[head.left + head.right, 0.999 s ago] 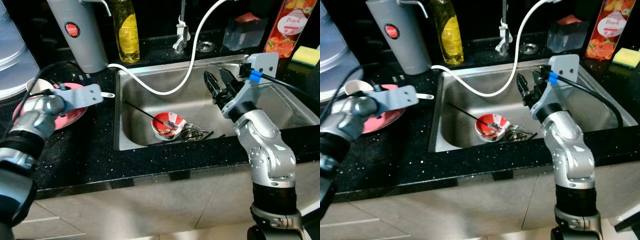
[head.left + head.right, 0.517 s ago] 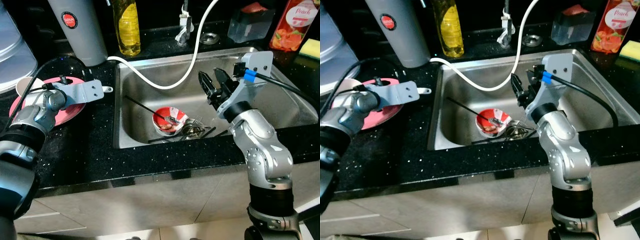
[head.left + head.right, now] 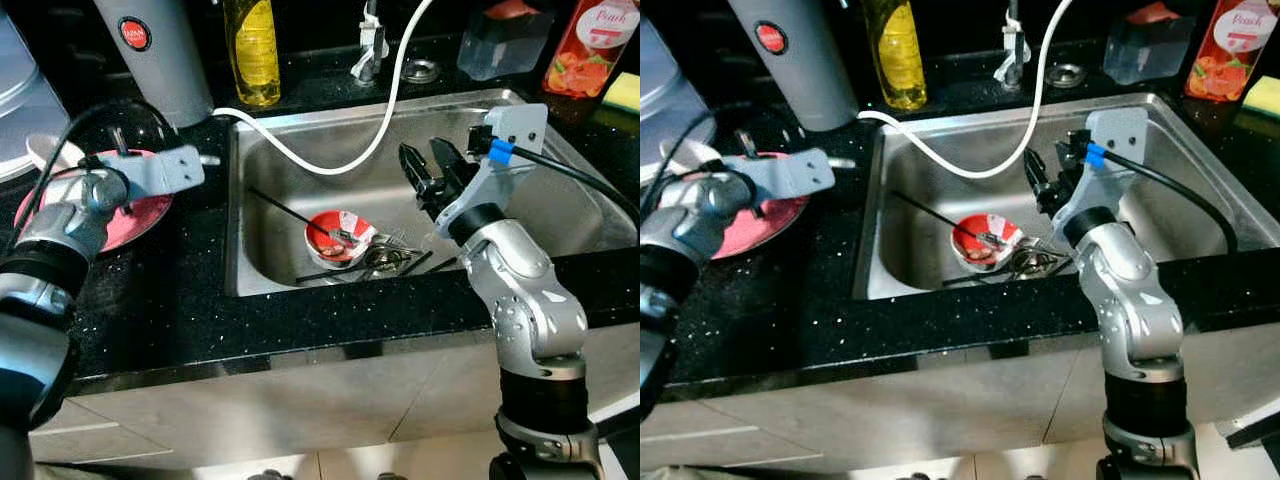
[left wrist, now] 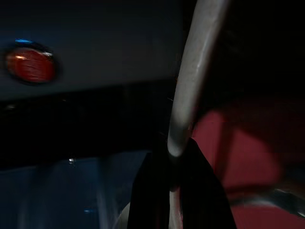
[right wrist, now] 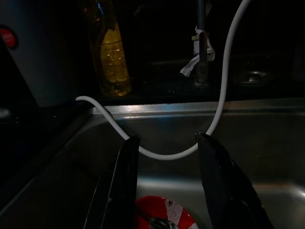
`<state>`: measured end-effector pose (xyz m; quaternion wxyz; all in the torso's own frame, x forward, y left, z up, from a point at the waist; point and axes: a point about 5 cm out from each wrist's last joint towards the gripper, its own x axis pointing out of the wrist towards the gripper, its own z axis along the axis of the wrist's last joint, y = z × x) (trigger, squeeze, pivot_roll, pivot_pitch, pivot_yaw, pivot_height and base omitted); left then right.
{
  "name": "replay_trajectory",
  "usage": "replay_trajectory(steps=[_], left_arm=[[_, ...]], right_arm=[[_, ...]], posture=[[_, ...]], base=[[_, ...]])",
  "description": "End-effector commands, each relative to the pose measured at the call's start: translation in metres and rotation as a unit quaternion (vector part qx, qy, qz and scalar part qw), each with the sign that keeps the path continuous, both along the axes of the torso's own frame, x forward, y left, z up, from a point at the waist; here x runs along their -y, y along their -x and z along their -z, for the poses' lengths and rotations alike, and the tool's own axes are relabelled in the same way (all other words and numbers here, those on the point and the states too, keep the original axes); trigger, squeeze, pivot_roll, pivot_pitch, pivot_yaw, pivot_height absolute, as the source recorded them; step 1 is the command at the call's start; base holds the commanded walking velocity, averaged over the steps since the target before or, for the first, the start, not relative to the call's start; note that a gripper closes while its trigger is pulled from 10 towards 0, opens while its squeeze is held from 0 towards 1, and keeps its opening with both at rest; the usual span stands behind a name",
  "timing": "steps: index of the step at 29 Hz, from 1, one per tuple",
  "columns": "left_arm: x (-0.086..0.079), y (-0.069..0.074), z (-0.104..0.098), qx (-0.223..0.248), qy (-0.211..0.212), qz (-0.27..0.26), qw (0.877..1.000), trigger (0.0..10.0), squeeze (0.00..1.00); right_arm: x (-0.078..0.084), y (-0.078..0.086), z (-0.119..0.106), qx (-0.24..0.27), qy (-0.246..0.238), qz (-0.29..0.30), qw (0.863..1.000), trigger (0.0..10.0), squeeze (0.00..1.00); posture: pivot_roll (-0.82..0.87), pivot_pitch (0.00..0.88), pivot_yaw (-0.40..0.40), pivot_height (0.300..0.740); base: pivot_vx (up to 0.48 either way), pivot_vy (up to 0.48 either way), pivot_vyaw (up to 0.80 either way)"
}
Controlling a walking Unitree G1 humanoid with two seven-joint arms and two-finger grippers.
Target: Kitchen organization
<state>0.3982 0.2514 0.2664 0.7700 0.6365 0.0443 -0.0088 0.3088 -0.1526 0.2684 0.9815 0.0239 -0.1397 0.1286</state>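
Note:
A red bowl [image 3: 338, 238] with a spoon in it lies in the steel sink [image 3: 232, 220], beside a heap of cutlery [image 3: 385, 258] and a black chopstick. My right gripper [image 3: 422, 155] hangs open over the sink, up and to the right of the bowl, holding nothing; the bowl [image 5: 162, 214] lies low between its fingers [image 5: 125, 176]. My left gripper [image 4: 174, 157] is above the pink plate [image 3: 130, 215] on the left counter, shut on a pale spoon handle [image 4: 190, 76]. The handle's tip [image 3: 207, 159] pokes out past the wrist mount.
A white hose [image 3: 330, 165] loops from the counter across the sink to the tap [image 3: 370, 45]. Behind stand a grey flask [image 3: 155, 55], a yellow bottle [image 3: 250, 50], a clear box [image 3: 500, 40], a peach carton [image 3: 590, 45] and a sponge [image 3: 625, 90].
The camera has shifted a little. My left gripper has lifted slightly over the pink plate, still shut on the handle. My right gripper stays open over the sink.

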Motion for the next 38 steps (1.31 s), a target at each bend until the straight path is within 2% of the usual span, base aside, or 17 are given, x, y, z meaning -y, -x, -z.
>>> replay_trajectory(steps=[1, 2, 6, 10, 12, 15, 17, 21, 24, 25, 26, 27, 30, 31, 32, 33, 38], left_arm=[[0.002, 0.0, -0.011, 0.029, 0.009, 0.006, 1.0, 0.0, 0.0], [0.009, 0.0, -0.02, 0.057, 0.013, 0.025, 0.998, 10.0, 0.0], [0.045, 0.002, -0.05, 0.135, 0.06, 0.113, 0.983, 10.0, 0.0], [0.105, 0.012, -0.051, 0.096, 0.198, 0.253, 0.942, 10.0, 0.0], [0.115, 0.015, -0.049, 0.087, 0.214, 0.276, 0.933, 10.0, 0.0], [0.147, 0.024, -0.045, 0.043, 0.303, 0.341, 0.889, 10.0, 0.0], [0.158, 0.023, -0.038, 0.0, 0.36, 0.35, 0.865, 10.0, 0.0], [0.159, 0.012, -0.018, -0.062, 0.42, 0.289, 0.858, 10.0, 0.0], [0.163, 0.012, -0.011, -0.092, 0.47, 0.282, 0.831, 10.0, 0.0], [0.165, 0.014, -0.01, -0.106, 0.498, 0.288, 0.811, 10.0, 0.81], [0.166, 0.016, -0.01, -0.116, 0.517, 0.293, 0.796, 10.0, 1.0], [0.166, 0.016, -0.01, -0.116, 0.517, 0.293, 0.796, 10.0, 1.0], [0.157, 0.02, -0.028, -0.084, 0.583, 0.305, 0.748, 10.0, 1.0], [0.154, 0.024, -0.042, -0.061, 0.61, 0.326, 0.72, 10.0, 0.25], [0.154, 0.024, -0.042, -0.061, 0.61, 0.326, 0.72, 10.0, 0.25], [0.146, 0.03, -0.061, -0.036, 0.654, 0.348, 0.671, 10.0, 0.0], [0.123, 0.026, -0.074, 0.026, 0.685, 0.316, 0.657, 10.0, 0.0]], right_arm=[[-0.001, -0.001, -0.001, 0.004, -0.002, -0.001, 1.0, 10.0, 0.0], [-0.001, -0.001, -0.001, 0.005, -0.002, -0.001, 1.0, 10.0, 0.0], [0.002, -0.002, -0.003, 0.009, -0.001, 0.002, 1.0, 10.0, 0.0], [0.005, -0.002, -0.006, 0.015, 0.001, 0.009, 1.0, 10.0, 0.0], [0.006, -0.002, -0.006, 0.016, 0.001, 0.011, 1.0, 10.0, 0.0], [0.007, -0.002, -0.007, 0.019, 0.001, 0.014, 1.0, 10.0, 0.0], [0.007, -0.002, -0.008, 0.021, 0.001, 0.015, 1.0, 10.0, 0.0], [0.007, -0.002, -0.009, 0.025, 0.001, 0.016, 1.0, 10.0, 0.0], [0.008, -0.001, -0.009, 0.025, 0.001, 0.018, 1.0, 10.0, 0.0], [0.009, -0.001, -0.009, 0.025, 0.001, 0.019, 0.999, 10.0, 0.0], [0.01, -0.001, -0.008, 0.025, 0.001, 0.02, 0.999, 10.0, 0.0], [0.01, -0.001, -0.008, 0.025, 0.001, 0.02, 0.999, 10.0, 0.0], [0.01, -0.001, -0.007, 0.025, 0.001, 0.021, 0.999, 10.0, 0.0], [0.01, -0.001, -0.007, 0.025, 0.001, 0.021, 0.999, 10.0, 0.0], [0.01, -0.001, -0.007, 0.025, 0.001, 0.021, 0.999, 10.0, 0.0], [0.009, -0.002, -0.008, 0.026, 0.0, 0.02, 0.999, 10.0, 0.0], [0.008, -0.002, -0.008, 0.026, -0.001, 0.018, 0.999, 10.0, 0.0]], posture=[[0.05, 0.106, 0.092, 0.74], [0.05, 0.098, 0.091, 0.74], [0.04, 0.084, 0.09, 0.74], [0.03, 0.065, 0.093, 0.74], [0.03, 0.065, 0.093, 0.74], [0.02, 0.051, 0.095, 0.74], [0.01, 0.045, 0.099, 0.74], [0.0, 0.038, 0.104, 0.74], [0.0, 0.034, 0.106, 0.74], [-0.01, 0.028, 0.108, 0.74], [-0.01, 0.028, 0.108, 0.74], [-0.01, 0.028, 0.108, 0.74], [0.0, 0.026, 0.108, 0.74], [0.0, 0.026, 0.108, 0.74], [0.0, 0.026, 0.108, 0.74], [0.0, 0.025, 0.106, 0.74], [0.01, 0.026, 0.105, 0.74]], base=[[0.0, 0.0, 0.0], [0.0, 0.0, 0.0], [0.0, 0.0, 0.0], [0.0, 0.0, 0.0], [0.0, 0.0, 0.0], [0.0, 0.0, 0.0], [0.0, 0.0, 0.0], [0.0, 0.0, 0.0], [0.0, 0.0, 0.0], [0.0, 0.0, 0.0], [0.0, 0.0, 0.0], [0.0, 0.0, 0.0], [0.0, 0.0, 0.0], [0.0, 0.0, 0.0], [0.0, 0.0, 0.0], [0.0, 0.0, 0.0], [0.0, 0.0, 0.0]])
